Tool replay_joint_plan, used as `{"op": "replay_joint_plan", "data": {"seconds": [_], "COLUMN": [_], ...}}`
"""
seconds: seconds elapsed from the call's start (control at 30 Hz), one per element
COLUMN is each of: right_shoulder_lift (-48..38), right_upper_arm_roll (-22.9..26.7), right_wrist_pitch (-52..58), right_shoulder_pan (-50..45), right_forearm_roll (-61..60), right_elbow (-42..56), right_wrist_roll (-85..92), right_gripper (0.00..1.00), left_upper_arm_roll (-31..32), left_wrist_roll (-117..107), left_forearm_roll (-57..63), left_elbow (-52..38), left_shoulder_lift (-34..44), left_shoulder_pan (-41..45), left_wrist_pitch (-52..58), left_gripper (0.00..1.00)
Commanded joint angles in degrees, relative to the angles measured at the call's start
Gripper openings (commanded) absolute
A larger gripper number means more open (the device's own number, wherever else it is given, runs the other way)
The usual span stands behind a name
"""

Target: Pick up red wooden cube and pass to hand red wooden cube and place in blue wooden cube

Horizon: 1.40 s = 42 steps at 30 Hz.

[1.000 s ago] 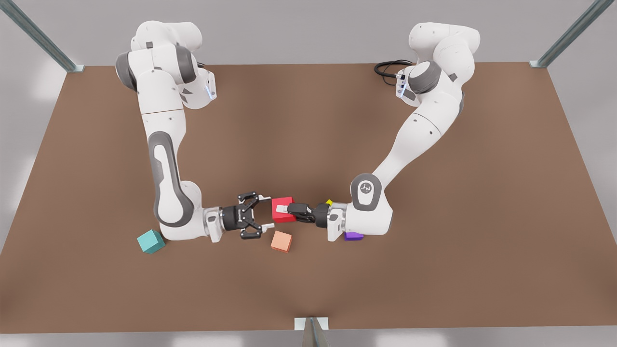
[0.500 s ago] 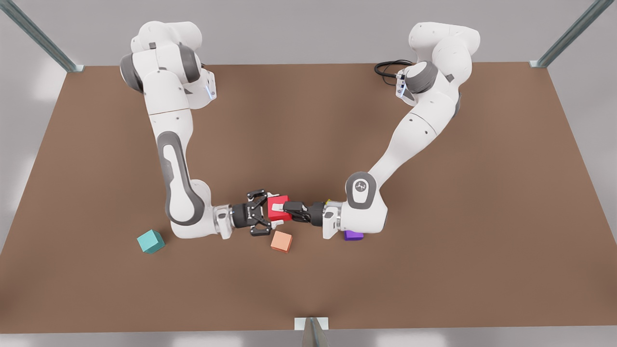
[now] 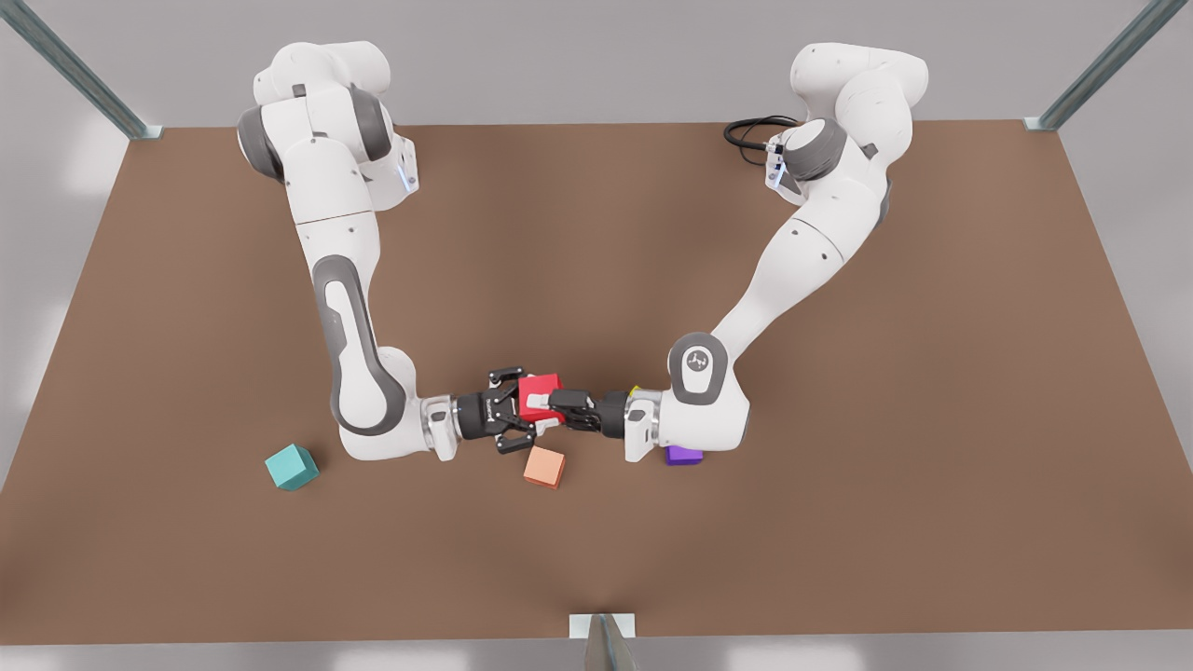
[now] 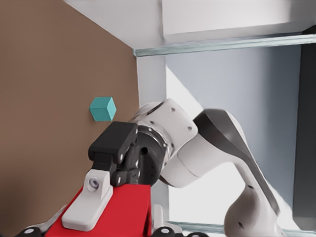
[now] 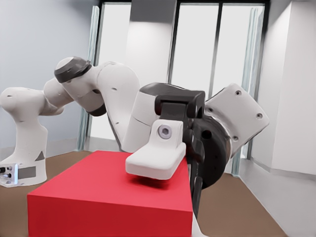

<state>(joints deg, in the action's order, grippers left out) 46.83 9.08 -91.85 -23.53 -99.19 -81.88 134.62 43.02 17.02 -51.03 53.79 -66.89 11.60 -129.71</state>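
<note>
The red wooden cube hangs well above the table near the front middle, caught between both grippers. My left gripper, on the arm at the front view's right, is shut on it from above and below; its white upper pad lies on the cube's top face. My right gripper reaches in from the front view's left, its fingers closed on the cube's sides, one pad pressed flat against the cube. The blue wooden cube rests on the table at the front left.
A pale orange cube lies on the table just in front of the grippers. A purple cube sits partly under the left arm's wrist, with a small yellow thing behind it. The brown table spreads wide on both sides.
My right gripper slid toward the front view's right onto the red cube and its open fingers closed on it. The left gripper kept its hold and shifted slightly left.
</note>
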Motion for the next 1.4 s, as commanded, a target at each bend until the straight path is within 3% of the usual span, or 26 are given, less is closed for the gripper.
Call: {"op": "replay_joint_plan", "data": {"seconds": [0.0, 0.27, 0.4, 0.43, 0.5, 0.53, 0.57, 0.6, 0.67, 0.7, 0.73, 0.8, 0.9, 1.07, 1.37], "right_shoulder_lift": [-0.07, -0.07, -0.34, -0.34, -0.95, -1.57, -3.06, -5.26, -5.79, -4.91, -4.29, -4.21, -2.54, 0.80, 4.49], "right_upper_arm_roll": [-0.03, 0.59, 0.85, 1.20, 1.47, 5.15, 8.32, 12.35, 30.90, 36.79, 39.87, 41.28, 41.20, 40.84, 40.76], "right_wrist_pitch": [-0.17, 0.62, 1.76, 1.85, 1.68, 2.29, 2.90, 2.73, 2.73, 1.41, -2.71, -11.68, -18.18, -27.15, -27.51], "right_shoulder_pan": [-0.02, 2.08, 5.33, 7.96, 12.54, 12.46, 11.93, 10.18, -1.16, -4.59, -5.91, -6.79, -7.76, -8.20, -6.97], "right_forearm_roll": [-0.21, 0.75, 4.96, 13.03, 31.21, 39.94, 48.38, 57.08, 65.79, 66.49, 69.57, 72.21, 71.60, 60.70, 55.78], "right_elbow": [0.05, 0.23, 0.40, 1.90, 2.16, 2.43, 2.43, 1.81, -1.26, -3.02, -3.90, -6.36, -6.45, -6.28, -6.45], "right_wrist_roll": [-0.33, -0.86, -0.94, -4.18, -12.26, -20.18, -26.15, -31.26, -31.88, -31.79, -32.41, -32.41, -32.76, -32.85, -32.50], "right_gripper": [0.62, 0.62, 0.62, 0.63, 0.63, 0.63, 0.63, 0.63, 0.63, 0.63, 0.64, 0.63, 0.63, 0.64, 0.64], "left_upper_arm_roll": [0.05, 0.14, 0.05, -0.04, -0.13, -0.04, 0.23, 0.49, 1.55, -9.40, -30.96, -32.47, -32.21, -32.21, -32.21], "left_wrist_roll": [3.37, 2.49, 2.58, -6.42, -33.76, -40.40, -40.40, -40.23, -39.70, -31.90, -16.96, -13.51, -13.86, -13.77, -13.86], "left_forearm_roll": [0.15, -1.35, -0.30, 5.21, 36.11, 52.95, 66.92, 73.62, 75.73, 73.02, 59.22, 58.86, 57.98, 56.23, 55.17], "left_elbow": [-0.01, 0.52, 0.96, 2.01, 1.49, 1.23, 1.22, 1.22, 2.01, 10.43, 32.31, 34.45, 32.87, 32.87, 32.87], "left_shoulder_lift": [0.09, 0.80, 0.97, 2.11, 11.15, 17.93, 22.32, 23.38, 25.40, 34.87, 53.16, 58.80, 54.94, 54.59, 53.44], "left_shoulder_pan": [0.00, -2.54, -10.62, -15.62, -21.25, -24.87, -25.75, -26.19, -29.09, -25.41, -14.77, -13.45, -13.53, -13.71, -13.53], "left_wrist_pitch": [0.16, 2.10, 14.91, 21.58, 39.86, 50.60, 54.47, 56.76, 58.17, 55.64, 40.61, 44.63, 44.20, 44.28, 44.37], "left_gripper": [1.00, 1.00, 1.00, 1.00, 1.00, 1.00, 1.00, 1.00, 1.00, 1.00, 1.00, 1.00, 1.00, 1.00, 1.00]}}
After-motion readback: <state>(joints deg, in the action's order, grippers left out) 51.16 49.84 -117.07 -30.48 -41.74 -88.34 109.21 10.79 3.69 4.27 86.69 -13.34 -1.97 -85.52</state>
